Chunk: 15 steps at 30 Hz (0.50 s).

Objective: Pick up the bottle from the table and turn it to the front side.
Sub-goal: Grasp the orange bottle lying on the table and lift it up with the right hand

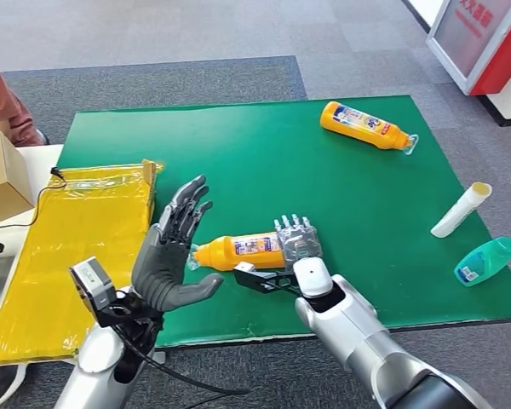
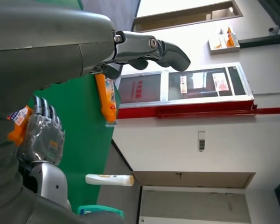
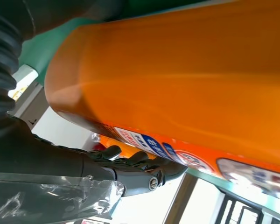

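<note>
Head view, nearest first: the left robot hand [image 1: 173,254] hangs over the front of the green mat [image 1: 253,153] with fingers spread and thumb out, holding nothing, its fingertips just beside the capped end of the bottle [image 1: 240,251]. That orange bottle lies on its side on the mat, cap toward the left robot hand, while the right robot hand [image 1: 298,243] reaches over its other end from the right, fingers held out straight. The covered end is hidden under that hand, and the label is too small to read. From the right wrist view the bottle [image 3: 188,88] is a blurred orange mass cut off at the edges, with the dark outstretched fingers beneath it.

Farther back on the counter lies a second orange bottle [image 1: 366,125], also on its side. To the right are one white tube [image 1: 461,209] and one teal bottle [image 1: 487,260] at the mat's edge. A yellow bag [image 1: 73,247] lies left of the mat.
</note>
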Tool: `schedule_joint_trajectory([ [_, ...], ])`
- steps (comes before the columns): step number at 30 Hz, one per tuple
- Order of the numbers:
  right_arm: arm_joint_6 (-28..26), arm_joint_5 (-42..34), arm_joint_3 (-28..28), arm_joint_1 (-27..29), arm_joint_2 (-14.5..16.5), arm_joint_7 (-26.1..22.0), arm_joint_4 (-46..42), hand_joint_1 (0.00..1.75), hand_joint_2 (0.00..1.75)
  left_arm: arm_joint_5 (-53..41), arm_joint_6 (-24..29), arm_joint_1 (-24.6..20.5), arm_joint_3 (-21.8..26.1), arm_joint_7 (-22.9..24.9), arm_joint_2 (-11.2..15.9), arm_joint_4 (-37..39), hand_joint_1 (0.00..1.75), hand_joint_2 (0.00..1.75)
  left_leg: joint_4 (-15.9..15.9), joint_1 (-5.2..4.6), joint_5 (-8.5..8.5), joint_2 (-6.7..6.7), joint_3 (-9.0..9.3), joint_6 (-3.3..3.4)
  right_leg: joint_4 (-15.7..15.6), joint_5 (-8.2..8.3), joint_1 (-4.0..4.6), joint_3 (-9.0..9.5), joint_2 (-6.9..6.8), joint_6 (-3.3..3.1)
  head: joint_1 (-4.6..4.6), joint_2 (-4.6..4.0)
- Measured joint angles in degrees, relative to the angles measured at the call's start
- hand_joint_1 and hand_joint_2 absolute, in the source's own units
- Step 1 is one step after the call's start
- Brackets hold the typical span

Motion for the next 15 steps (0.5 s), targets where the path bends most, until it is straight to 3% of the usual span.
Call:
schedule_joint_trajectory([
  [6,0.00,0.00,0.21,-0.37,0.43,0.00,0.69,0.02,1.75,0.00,0.03,-0.22,-0.16,0.09,-0.10,0.28,0.00,1.75,0.00,0.00,0.00,0.01,0.00,0.00,0.00,0.00,0.00,0.00,0.01,0.00,0.00,0.00],
  [10,0.09,0.04,0.48,-0.45,0.47,-0.21,1.20,1.75,1.75,0.26,0.09,-0.21,-0.17,0.15,-0.09,0.49,0.00,1.75,0.00,0.00,0.00,0.01,0.01,0.00,0.00,0.00,0.00,0.00,0.00,-0.01,0.01,0.00],
  [15,0.02,0.09,1.00,-0.48,0.47,-0.90,2.28,1.75,1.75,0.89,0.14,-0.16,-0.18,-0.02,-0.03,1.00,0.00,1.75,0.00,0.00,0.01,0.00,0.00,0.01,0.00,0.01,0.00,0.01,0.00,-0.01,0.01,0.00],
])
